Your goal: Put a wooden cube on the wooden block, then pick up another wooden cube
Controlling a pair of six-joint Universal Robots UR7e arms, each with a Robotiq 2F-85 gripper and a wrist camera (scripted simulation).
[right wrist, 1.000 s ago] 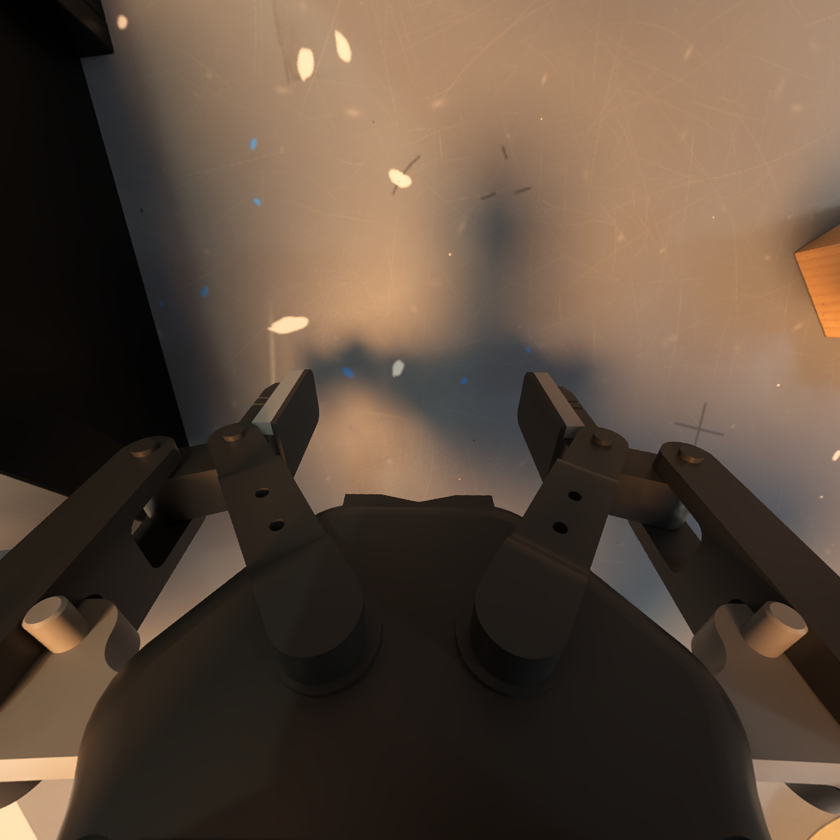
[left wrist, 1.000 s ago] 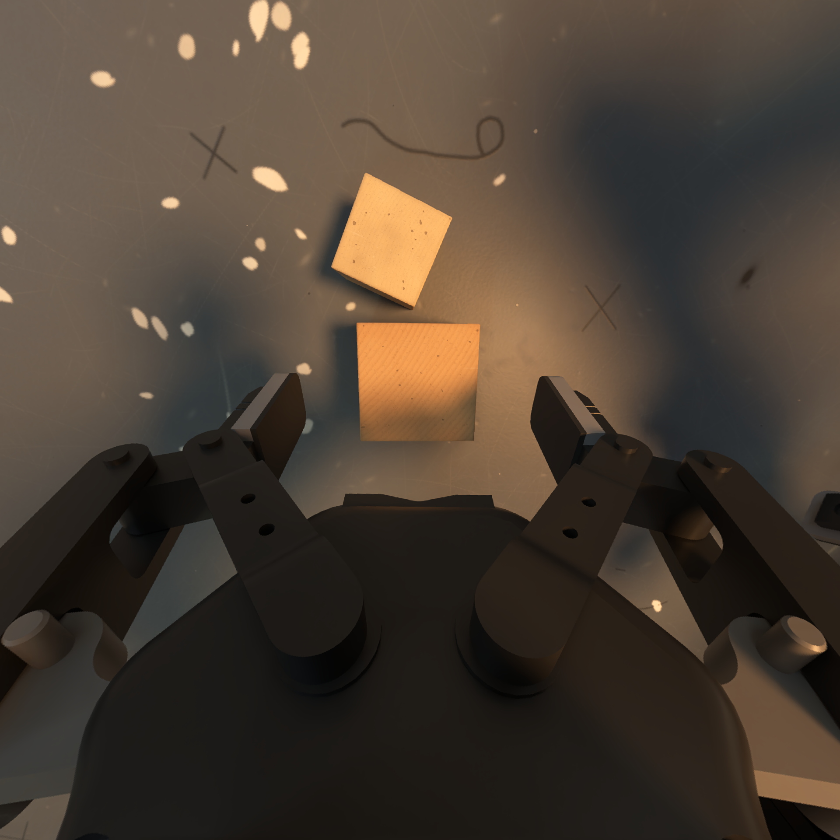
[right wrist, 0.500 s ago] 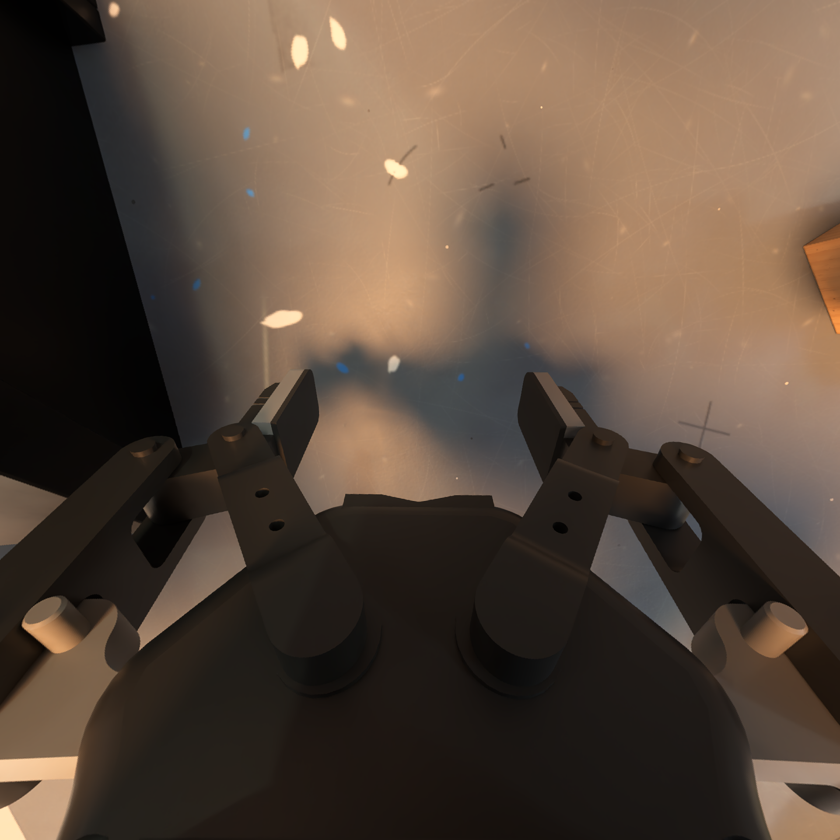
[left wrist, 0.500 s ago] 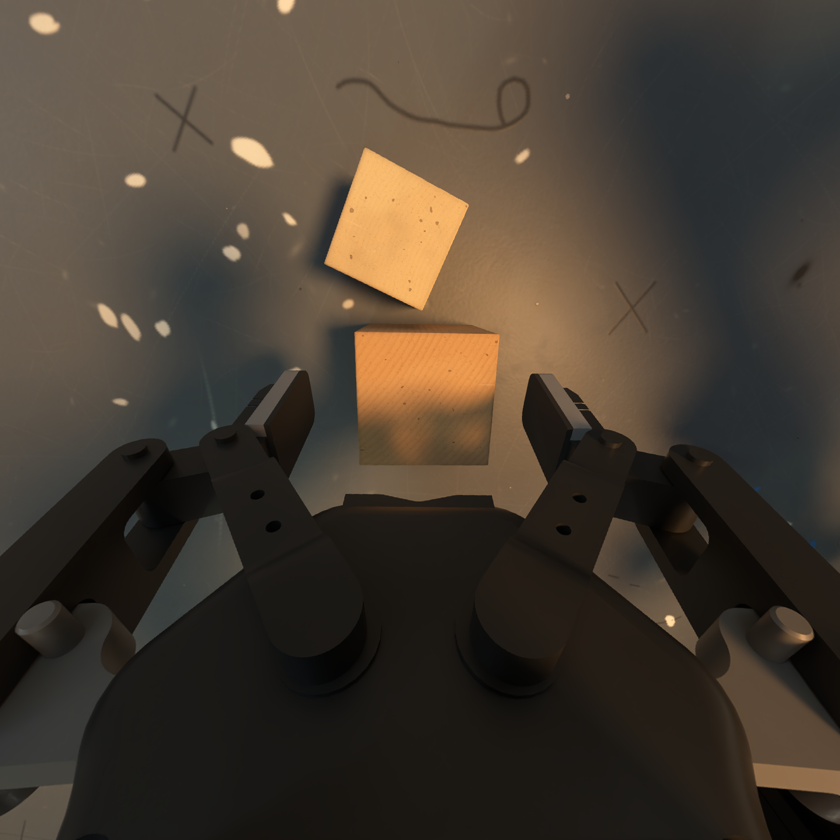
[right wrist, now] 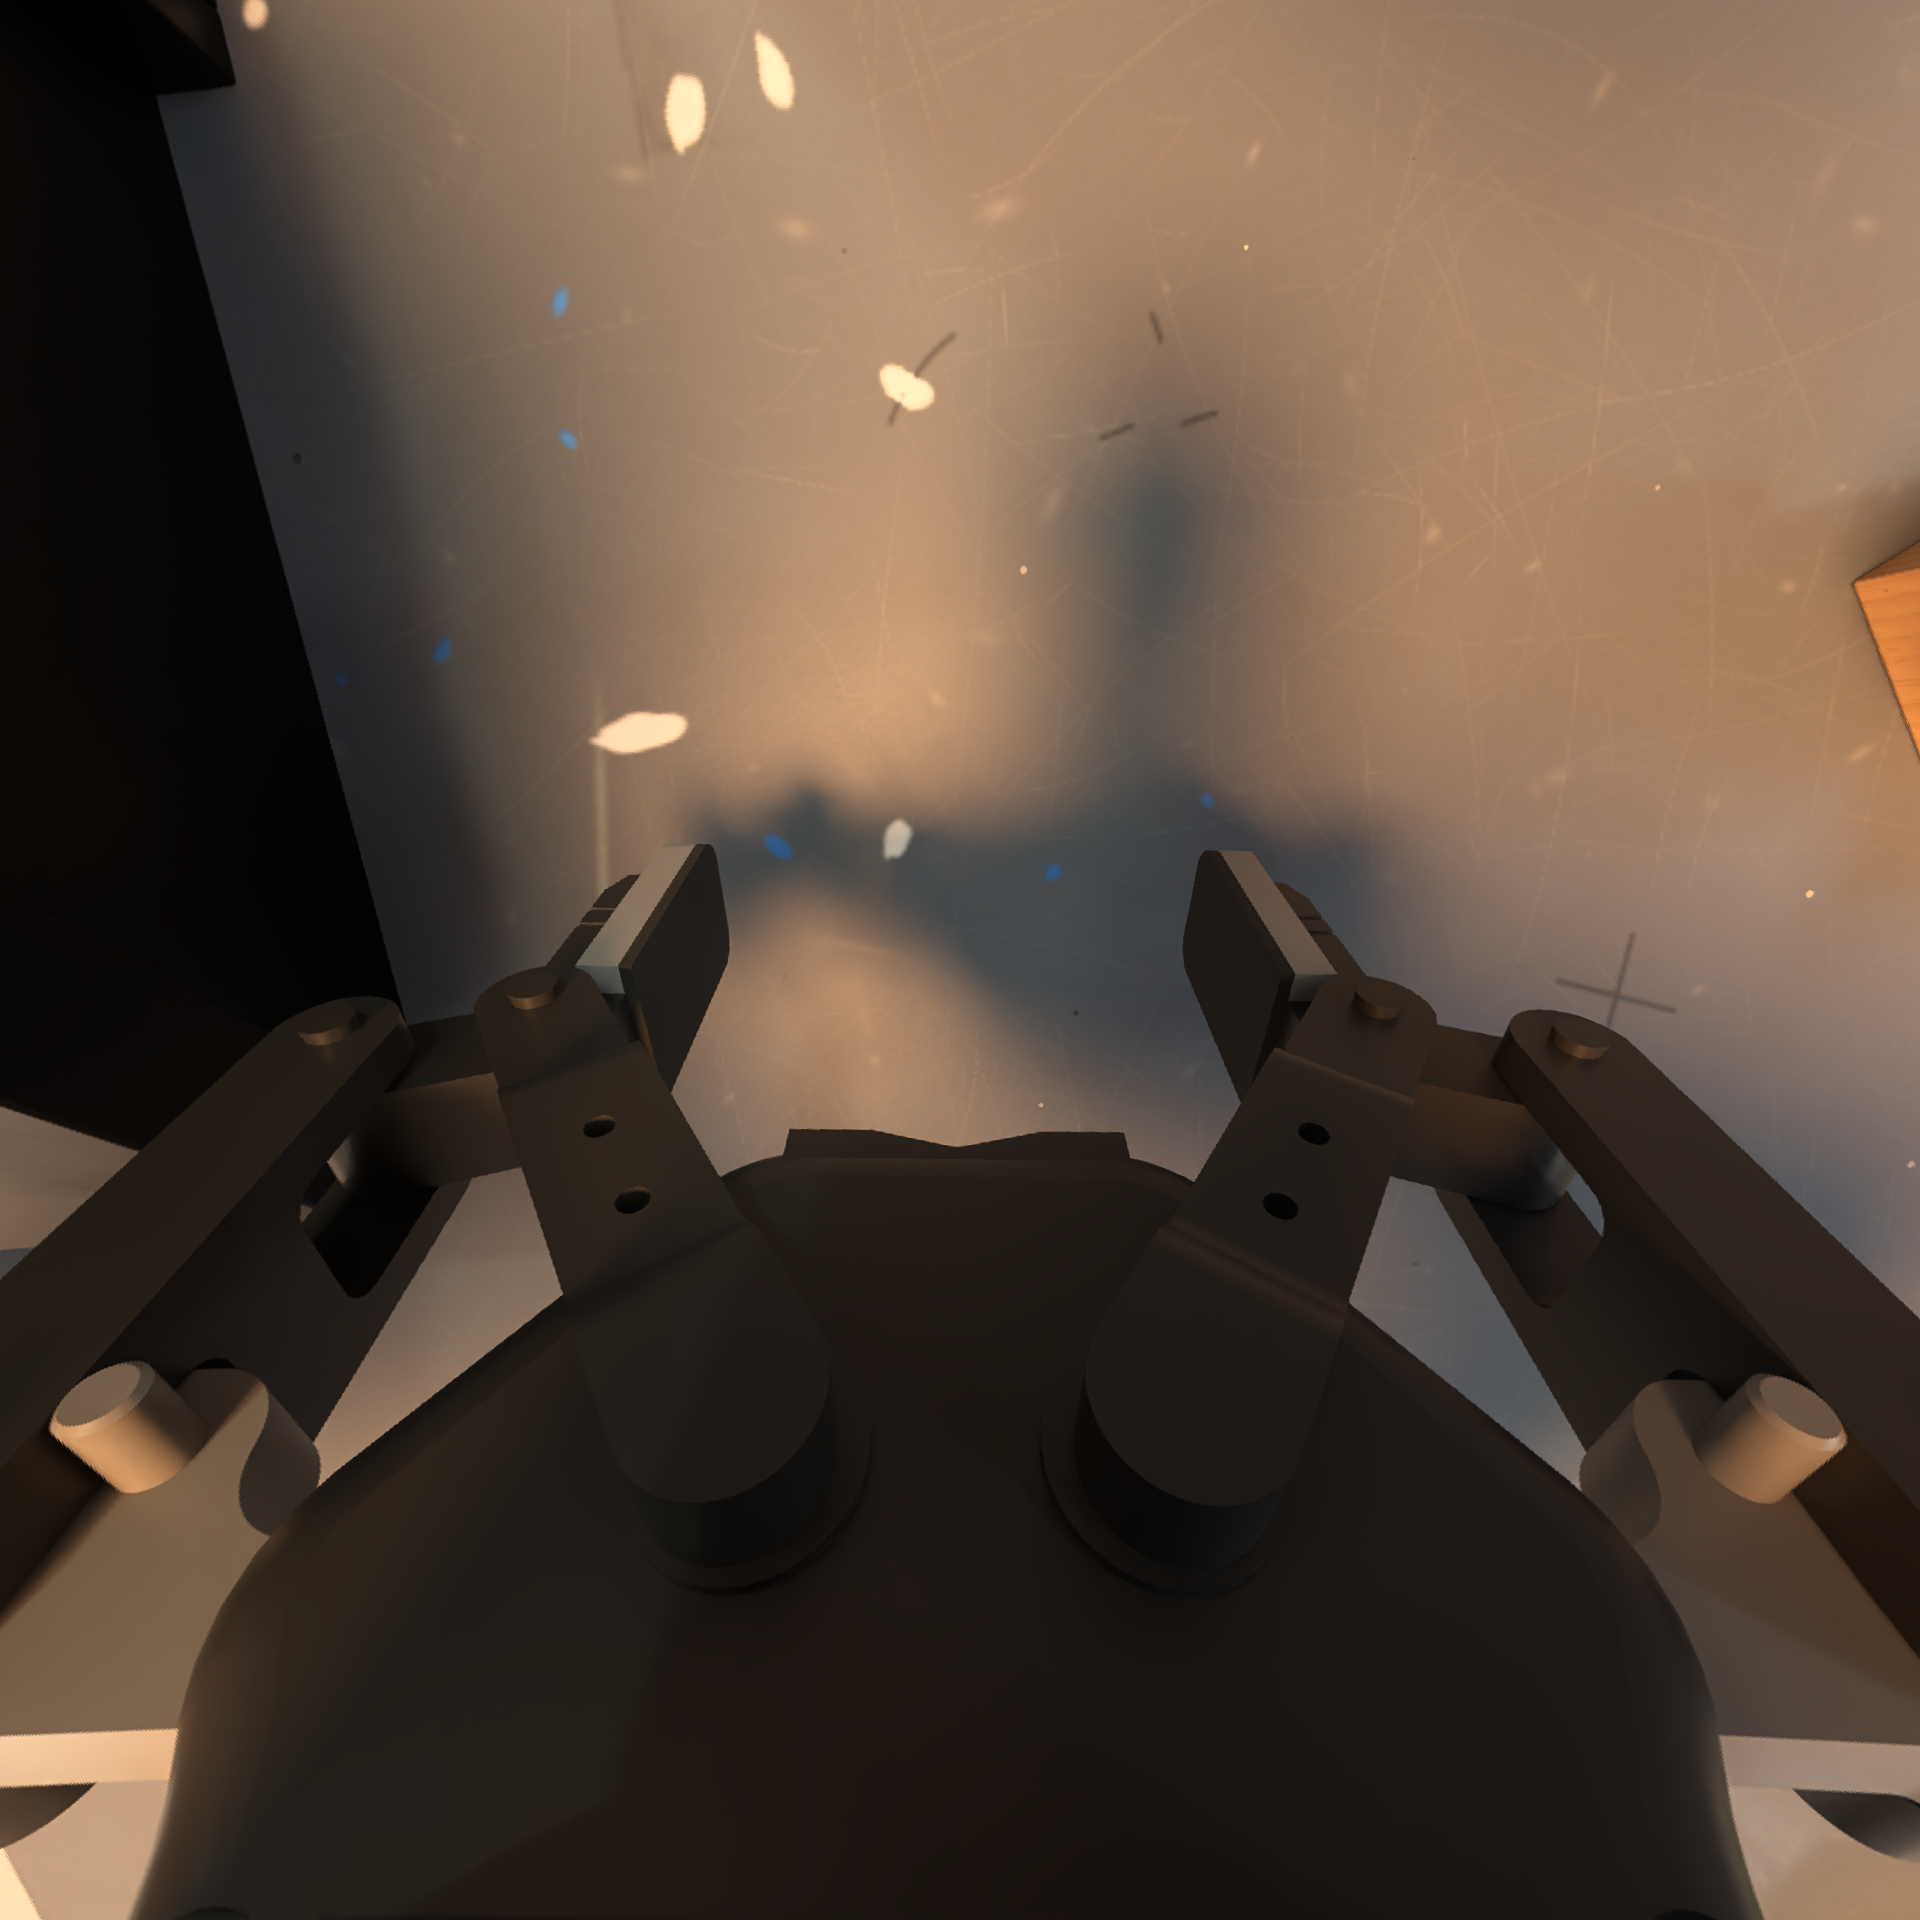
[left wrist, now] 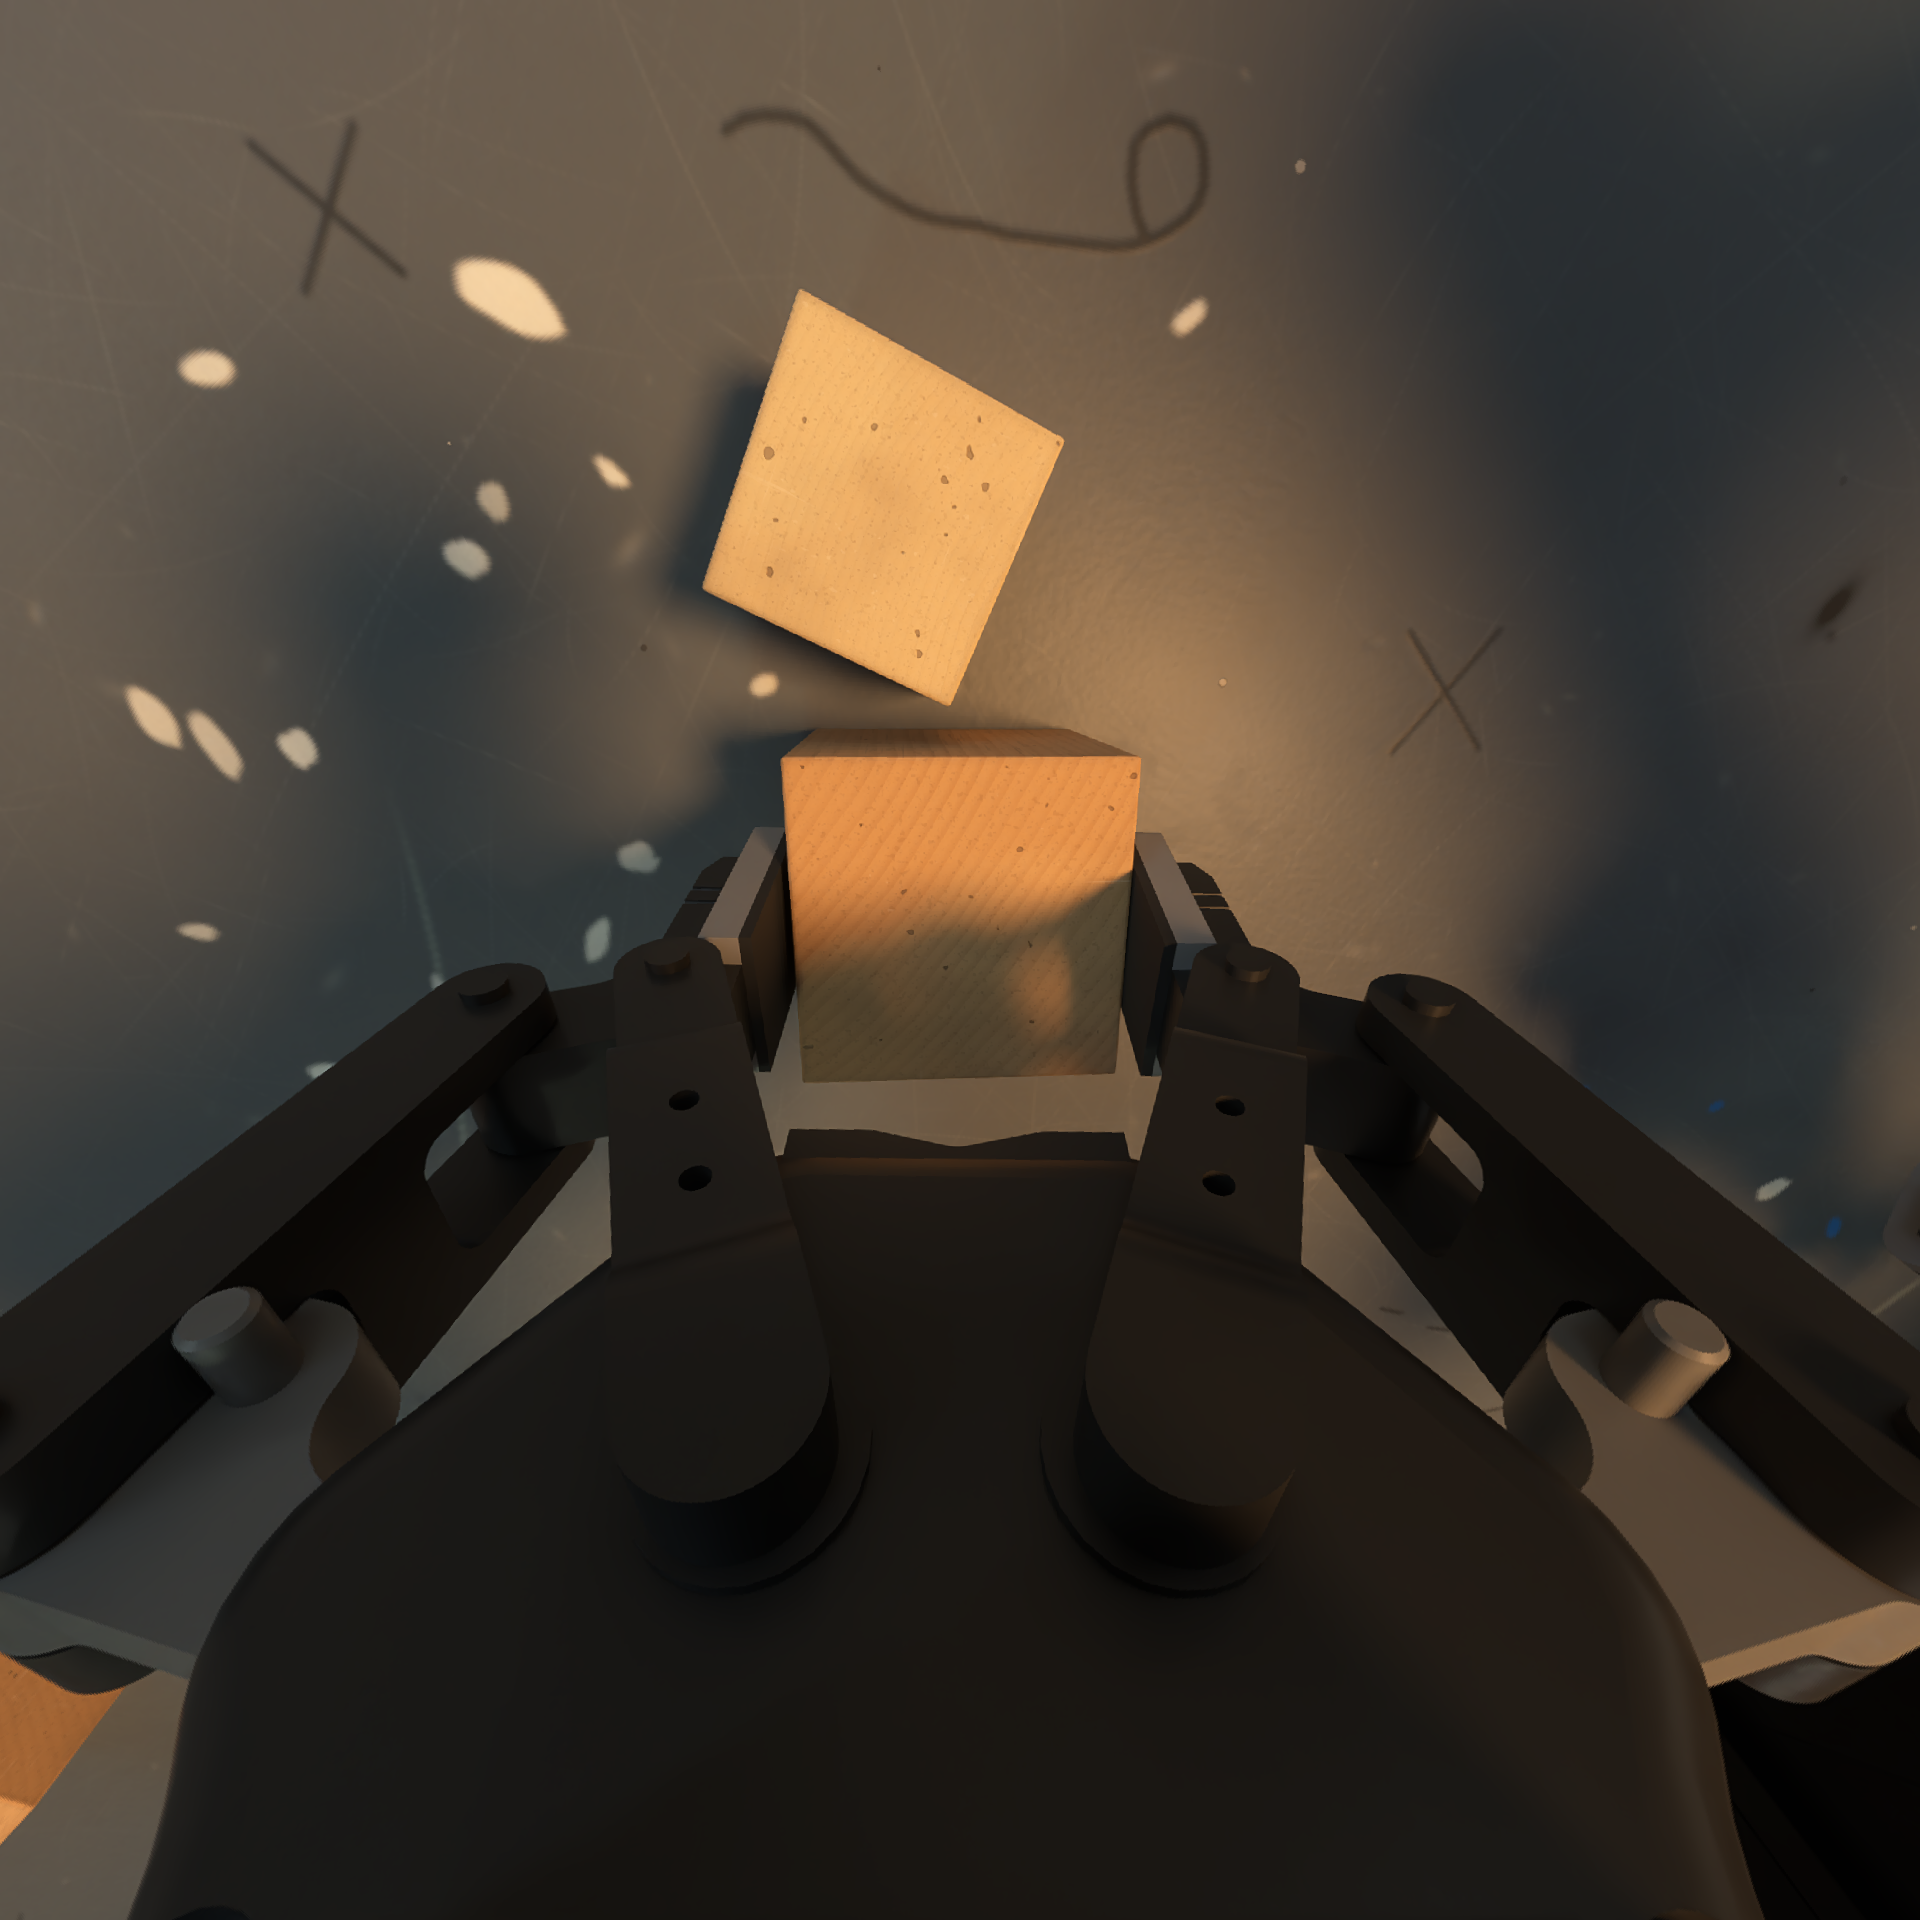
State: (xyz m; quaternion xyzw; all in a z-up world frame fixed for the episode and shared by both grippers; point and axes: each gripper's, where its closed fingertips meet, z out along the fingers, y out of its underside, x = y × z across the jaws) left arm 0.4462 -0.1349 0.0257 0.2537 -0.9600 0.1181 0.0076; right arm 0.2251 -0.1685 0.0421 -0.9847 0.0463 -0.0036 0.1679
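Note:
In the left wrist view my left gripper is shut on a wooden cube, with one dark pad against each side of it. A second, paler wooden cube lies on the grey table just beyond it, turned at an angle. A wooden piece shows at the bottom left corner, partly hidden by the gripper body. In the right wrist view my right gripper is open and empty above bare table. A wooden piece is cut off by the right edge of that view.
The grey table bears drawn crosses and a curly line, with light spots scattered over it. In the right wrist view a large dark body fills the left side, and the table's edge runs along it.
My left gripper has come down around the nearer cube and its fingers have closed onto the cube's sides. The right gripper has drifted only slightly.

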